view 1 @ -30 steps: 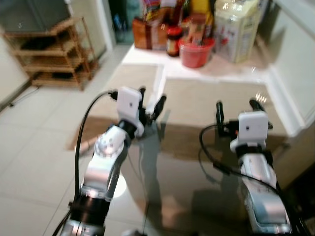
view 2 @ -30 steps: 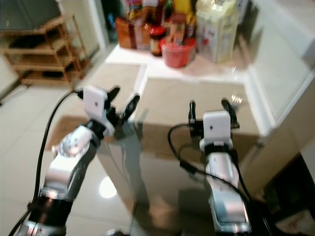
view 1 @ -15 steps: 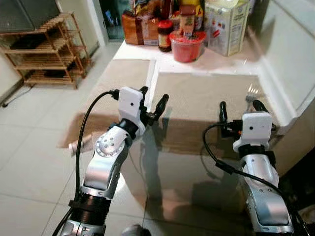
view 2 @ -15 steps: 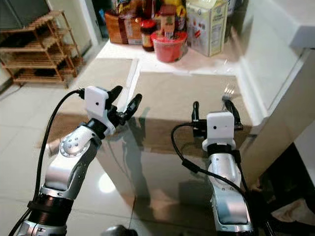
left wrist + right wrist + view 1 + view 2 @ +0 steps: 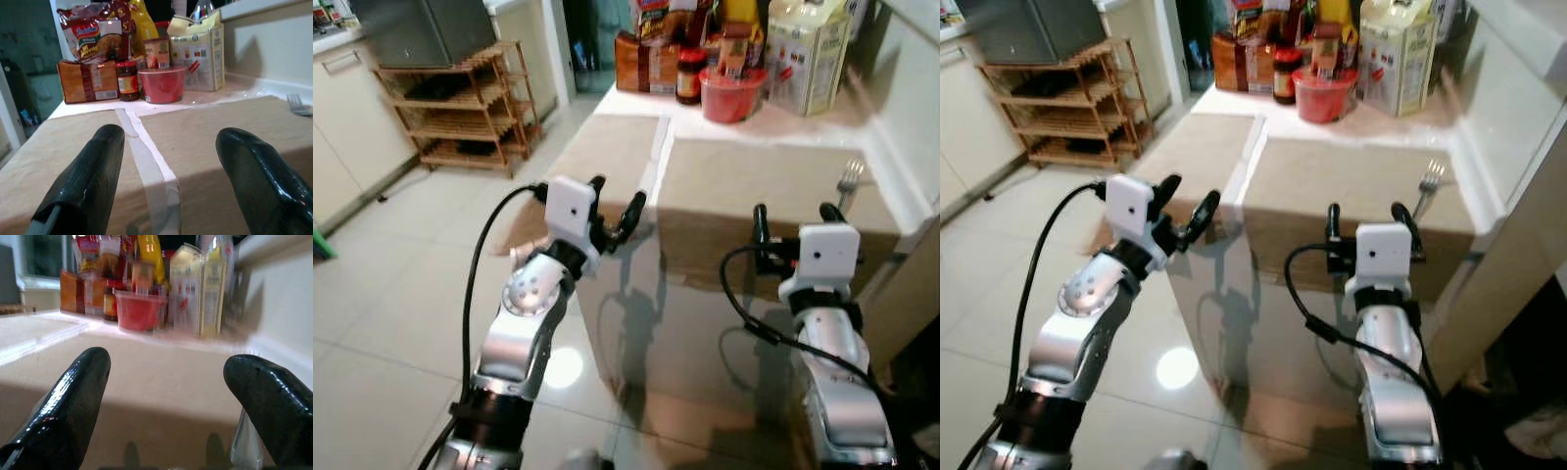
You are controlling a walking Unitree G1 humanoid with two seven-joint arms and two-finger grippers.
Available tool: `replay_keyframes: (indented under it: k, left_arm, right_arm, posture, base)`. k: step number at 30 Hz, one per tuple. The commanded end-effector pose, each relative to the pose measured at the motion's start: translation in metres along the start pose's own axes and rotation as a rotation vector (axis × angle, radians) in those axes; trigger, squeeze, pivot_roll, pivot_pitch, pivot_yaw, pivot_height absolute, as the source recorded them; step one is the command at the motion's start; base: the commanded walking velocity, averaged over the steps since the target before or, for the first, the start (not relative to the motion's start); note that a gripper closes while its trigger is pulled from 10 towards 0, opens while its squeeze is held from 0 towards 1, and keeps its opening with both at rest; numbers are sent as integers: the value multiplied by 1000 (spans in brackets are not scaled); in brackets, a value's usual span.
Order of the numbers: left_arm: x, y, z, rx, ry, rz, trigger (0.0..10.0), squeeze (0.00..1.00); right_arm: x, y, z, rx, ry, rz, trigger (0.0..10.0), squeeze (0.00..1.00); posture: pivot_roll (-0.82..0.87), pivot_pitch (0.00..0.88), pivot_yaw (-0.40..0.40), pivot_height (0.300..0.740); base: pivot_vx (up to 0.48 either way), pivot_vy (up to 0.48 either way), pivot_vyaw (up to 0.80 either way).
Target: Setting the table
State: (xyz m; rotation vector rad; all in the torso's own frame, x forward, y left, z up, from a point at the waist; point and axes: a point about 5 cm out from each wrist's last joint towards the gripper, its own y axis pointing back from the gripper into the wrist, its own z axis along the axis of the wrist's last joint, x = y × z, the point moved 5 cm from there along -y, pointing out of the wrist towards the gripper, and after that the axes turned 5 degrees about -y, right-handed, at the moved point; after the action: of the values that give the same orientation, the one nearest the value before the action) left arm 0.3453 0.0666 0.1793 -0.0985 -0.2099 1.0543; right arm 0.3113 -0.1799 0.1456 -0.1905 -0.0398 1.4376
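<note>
Although two beige placemats are laid on the glossy bench, only a silver metal fork is set at the far right; the left end effector and right end effector are held wide and empty, so most remains undone.

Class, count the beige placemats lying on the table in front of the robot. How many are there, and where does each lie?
2. One placemat lies ahead of the left gripper; the other placemat lies ahead of the right gripper. None seems hidden.
</note>
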Motion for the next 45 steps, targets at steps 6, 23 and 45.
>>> replay_keyframes:
  k: [6,23,45]
  left_arm:
    - [3,1,1,6,-21,7,10000,0]
    - [4,0,3,7,-53,-1,10000,0]
    - [5,3,4,10,-66,4,10000,0]
  right_arm:
    - [-12,-2,-10,58,-43,-65,10000,0]
    - [-29,-2,-29,154,-22,-173,10000,0]
    - [-41,-14,-37,190,-1,-228,10000,0]
  posture:
    - [-6,0,79,727]
    - [2,0,85,727]
    - [22,0,86,727]
  base:
    - [0,0,0]
    - [0,0,0]
    - [0,0,0]
